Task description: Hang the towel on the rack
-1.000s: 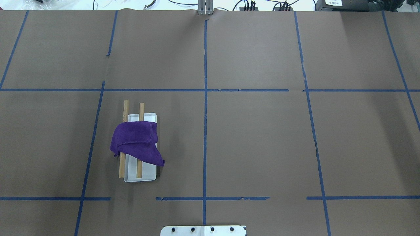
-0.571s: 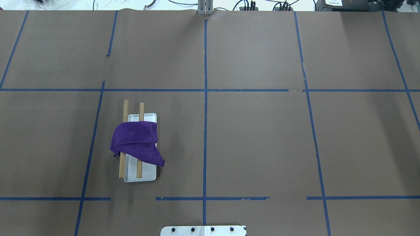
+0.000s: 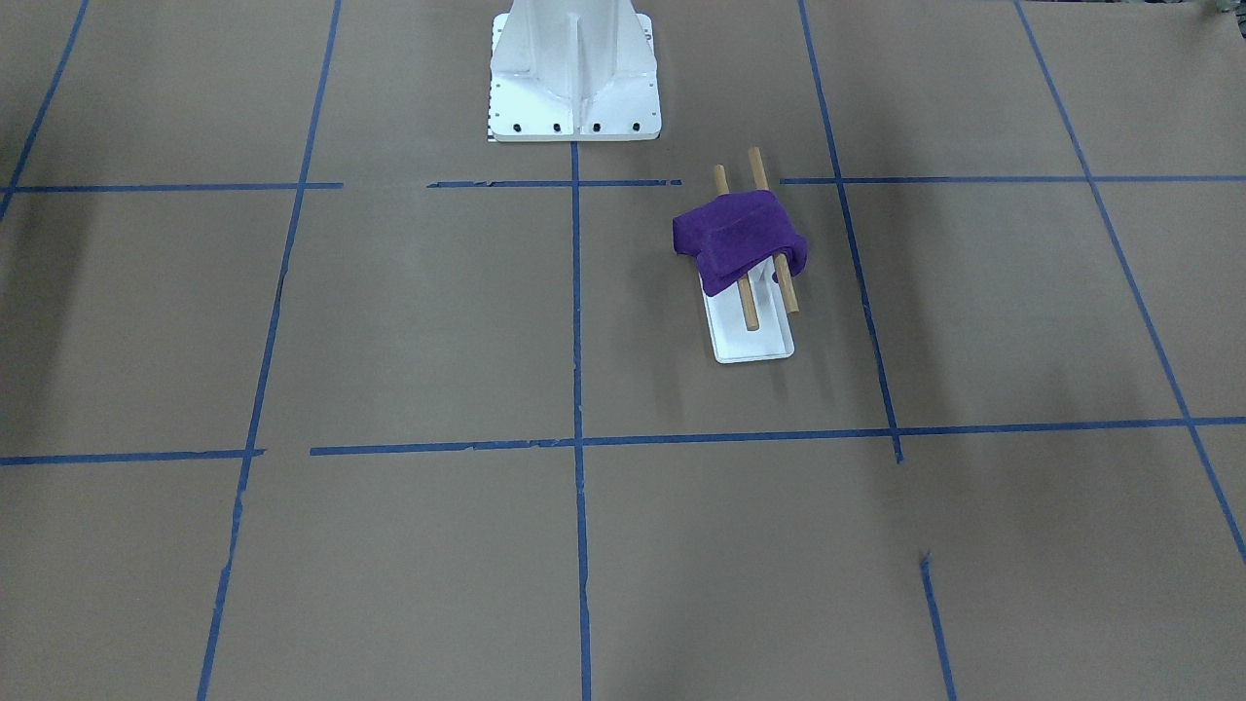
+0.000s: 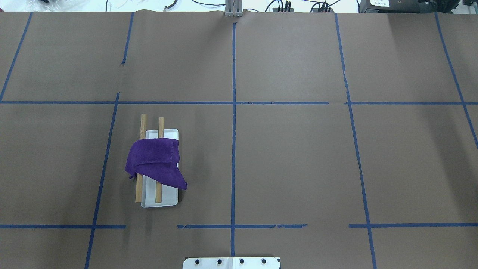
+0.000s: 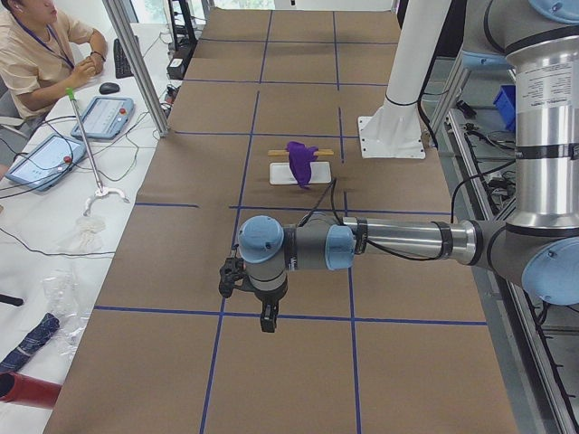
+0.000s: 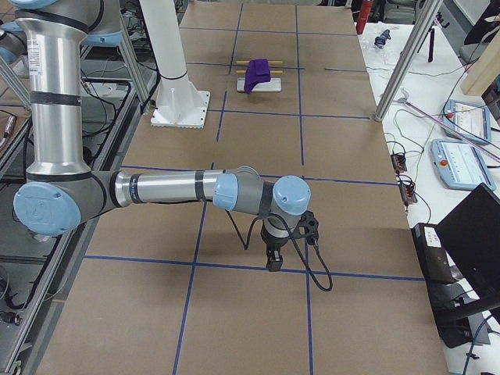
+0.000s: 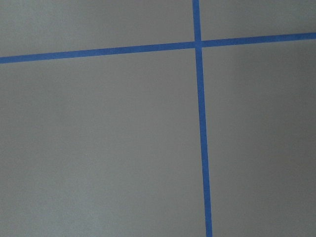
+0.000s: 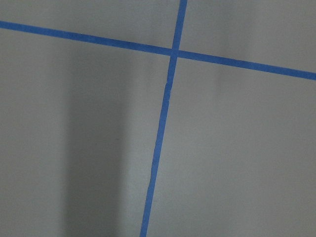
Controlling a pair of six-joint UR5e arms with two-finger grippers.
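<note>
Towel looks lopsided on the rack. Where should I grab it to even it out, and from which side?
On the towel, probably the loose pointed corner, which droops past the rack base on the table-centre side. Come down from above on that side: there the cloth seems to hang clear of both dowels, while its middle lies bunched across them.

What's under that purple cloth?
The towel drapes over two wooden dowels of the rack, above its white base. The dowels' middle stretch and their support are hidden.
</note>
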